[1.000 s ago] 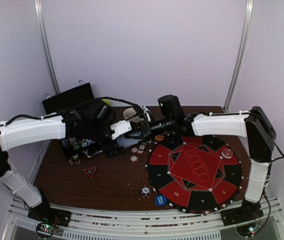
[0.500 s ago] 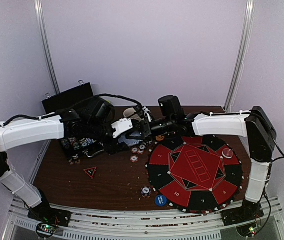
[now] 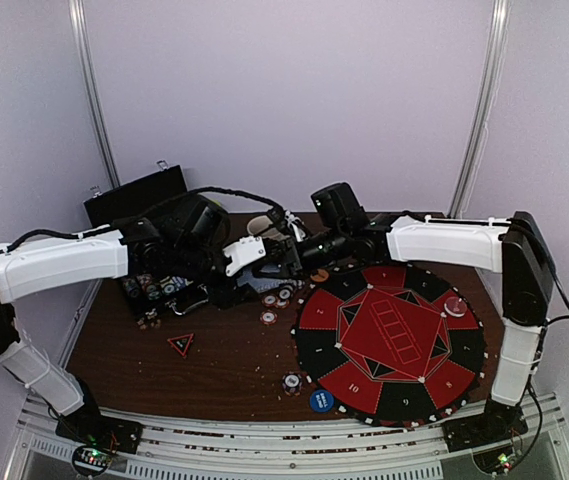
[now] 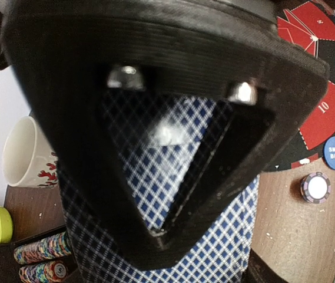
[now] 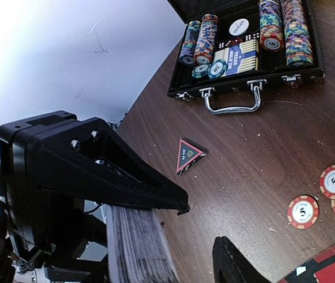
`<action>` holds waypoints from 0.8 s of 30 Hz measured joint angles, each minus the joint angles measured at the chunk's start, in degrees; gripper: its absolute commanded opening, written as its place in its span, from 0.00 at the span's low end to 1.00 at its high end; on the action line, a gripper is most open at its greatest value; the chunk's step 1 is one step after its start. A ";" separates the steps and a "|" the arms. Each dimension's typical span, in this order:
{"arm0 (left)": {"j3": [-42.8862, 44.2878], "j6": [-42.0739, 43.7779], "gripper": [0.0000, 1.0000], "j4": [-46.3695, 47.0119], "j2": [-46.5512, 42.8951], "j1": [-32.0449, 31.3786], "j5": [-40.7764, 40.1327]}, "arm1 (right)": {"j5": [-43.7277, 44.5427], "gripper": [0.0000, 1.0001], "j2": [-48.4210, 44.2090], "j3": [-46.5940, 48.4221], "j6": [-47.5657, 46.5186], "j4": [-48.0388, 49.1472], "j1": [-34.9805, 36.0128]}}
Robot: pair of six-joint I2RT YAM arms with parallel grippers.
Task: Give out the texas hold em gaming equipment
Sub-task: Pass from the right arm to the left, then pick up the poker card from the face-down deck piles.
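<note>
we judge the deck of cards point(image 5: 135, 253) light, slick and prone to fan. the left gripper point(image 5: 155, 211) clamps its side edges, while the right gripper point(image 3: 292, 258) has its jaws parted near it.

A deck of cards point(image 5: 136, 247), edge-on at lower left, sits under the left gripper's black triangular finger point(image 5: 96, 171); the right gripper's finger point(image 5: 231, 262) stands clear of it. On the brown table point(image 5: 255, 153) lie an open black case point(image 5: 238, 86) holding chip stacks point(image 5: 291, 29), a red triangular marker point(image 5: 188, 155) and loose red-and-white chips point(image 5: 303, 211) beside a mat point(image 5: 332, 262) corner.
</note>
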 measured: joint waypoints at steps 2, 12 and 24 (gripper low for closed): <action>0.00 0.00 0.62 -0.02 0.00 0.00 0.15 | 1.05 0.52 -0.28 0.37 -1.33 -1.70 0.00; 0.02 0.02 0.62 -0.11 0.07 0.00 0.57 | 4.28 0.56 -2.29 0.94 -5.35 -7.23 -0.22; 0.00 0.02 0.60 -1.03 0.57 0.00 0.57 | 7.67 0.52 -3.98 1.86 -7.78 -11.08 -0.48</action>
